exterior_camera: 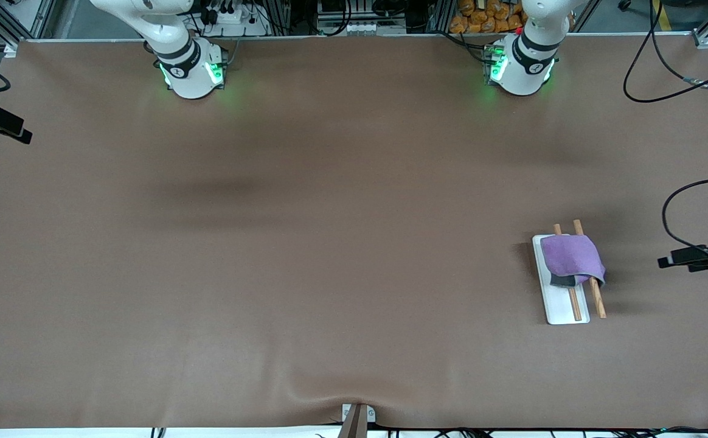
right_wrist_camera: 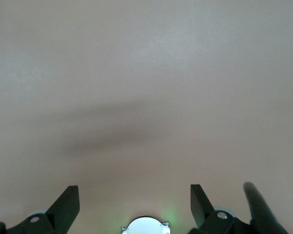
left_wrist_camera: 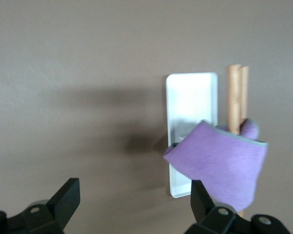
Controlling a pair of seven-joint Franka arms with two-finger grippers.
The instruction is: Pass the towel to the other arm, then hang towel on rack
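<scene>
Left pincer [left_wrist_camera: 132,207] hangs spread wide and empty, high over the brown counter [exterior_camera: 305,255], looking down on the rack [left_wrist_camera: 191,97] and the towel [left_wrist_camera: 217,165]. Toward the left arm's end of the counter, the rack [exterior_camera: 564,304] lies with its long axis running from nearer the front camera to farther from it, its white base flat and its two wooden rods [exterior_camera: 594,298] parallel along that axis. Draped across both rods, the purple towel [exterior_camera: 572,257] covers the rack's farther half. Right pincer [right_wrist_camera: 134,207] is likewise spread wide, holding nothing, above bare counter near its own arm's base. Both arms are drawn up partly out of the front view, their bases and pincers showing.
</scene>
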